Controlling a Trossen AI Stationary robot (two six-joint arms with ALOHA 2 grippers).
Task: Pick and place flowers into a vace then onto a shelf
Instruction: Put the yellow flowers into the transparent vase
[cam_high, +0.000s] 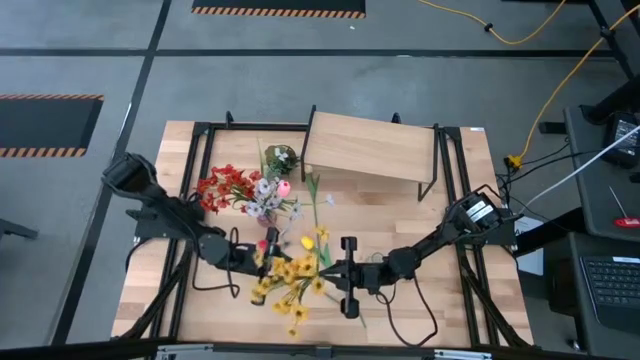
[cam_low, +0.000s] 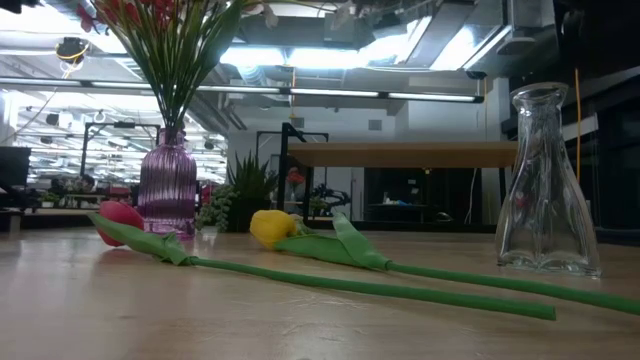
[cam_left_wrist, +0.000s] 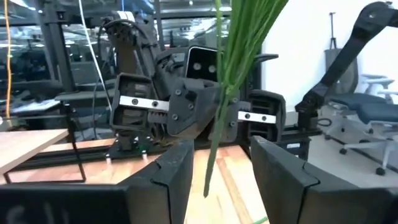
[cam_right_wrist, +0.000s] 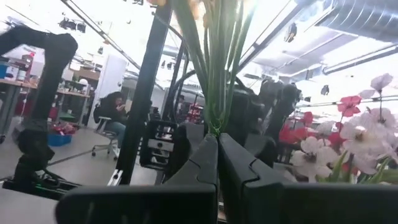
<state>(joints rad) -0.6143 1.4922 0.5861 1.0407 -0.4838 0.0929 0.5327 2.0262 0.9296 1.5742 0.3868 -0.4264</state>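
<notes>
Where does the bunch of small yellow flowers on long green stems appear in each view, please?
High view: green-stemmed yellow flower bunch, lower centre.
Low view: not in it.
Left wrist view: its stems hang ahead.
Right wrist view: stems pinched upright.
Shared landmark: dark right gripper holding it.

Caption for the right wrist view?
Right gripper shut on green flower stems, white blossoms beside.

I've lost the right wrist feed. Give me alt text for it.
The right gripper is shut on a bundle of thin green flower stems that rise straight up out of frame. White blossoms and red blooms sit off to one side, and a seated person shows in the room beyond.
</notes>
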